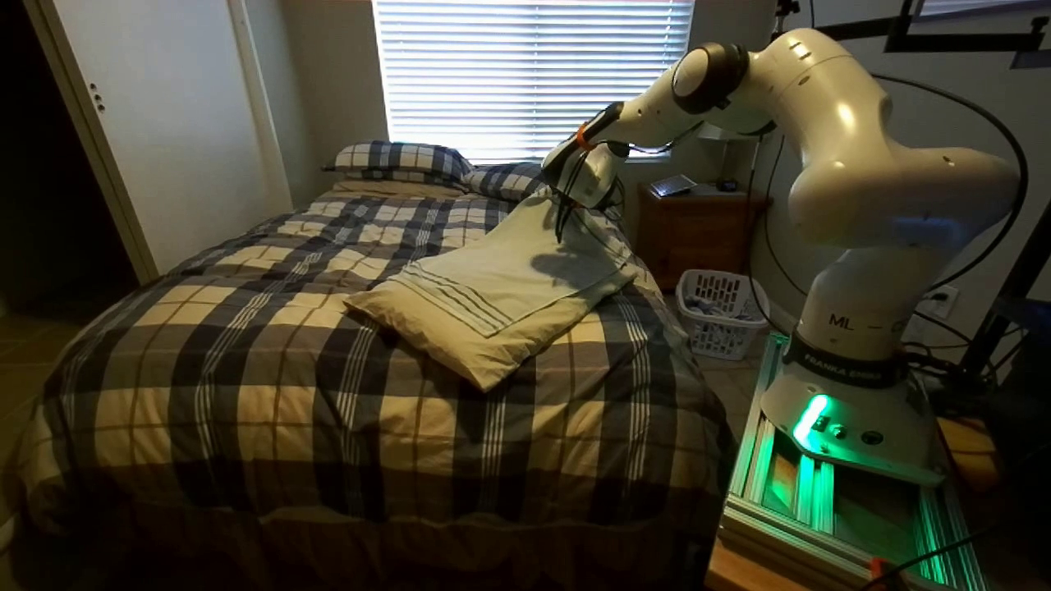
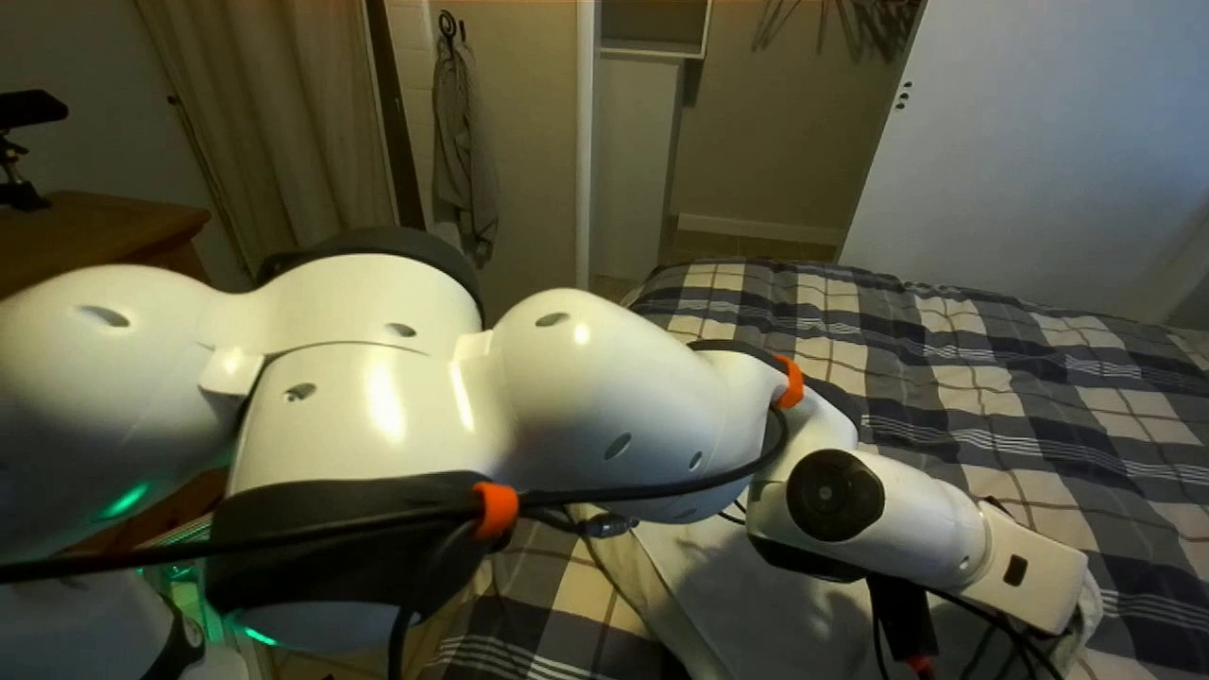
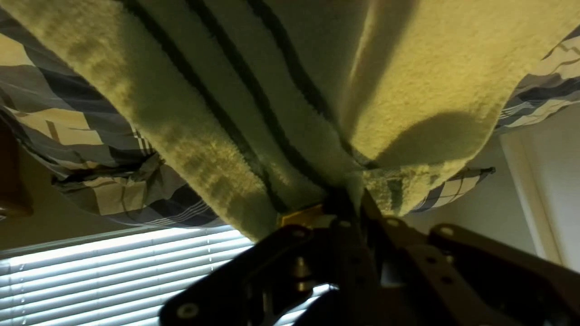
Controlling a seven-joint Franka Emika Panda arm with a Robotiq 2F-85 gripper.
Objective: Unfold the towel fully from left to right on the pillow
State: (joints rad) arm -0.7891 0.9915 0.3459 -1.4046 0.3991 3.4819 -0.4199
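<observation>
The towel [image 1: 501,254] is a cream cloth with dark stripes near one edge. It lies over a beige pillow [image 1: 447,345] on the bed, and its far end is raised to my hand. In an exterior view the arm covers much of the towel [image 2: 746,604]. In the wrist view the towel [image 3: 244,86] fills the upper part, and a fold of it runs between the fingers. My gripper [image 3: 351,199] is shut on that fold. The fingertips are dark and partly blurred there, and hidden behind the hand in an exterior view.
A dark plaid bedspread [image 1: 271,361] covers the bed around the pillow. Plaid pillows [image 1: 402,160] lie at the head below the window blinds [image 1: 534,74]. A nightstand [image 1: 698,234] and a white laundry basket [image 1: 722,328] stand beside the bed near the robot base.
</observation>
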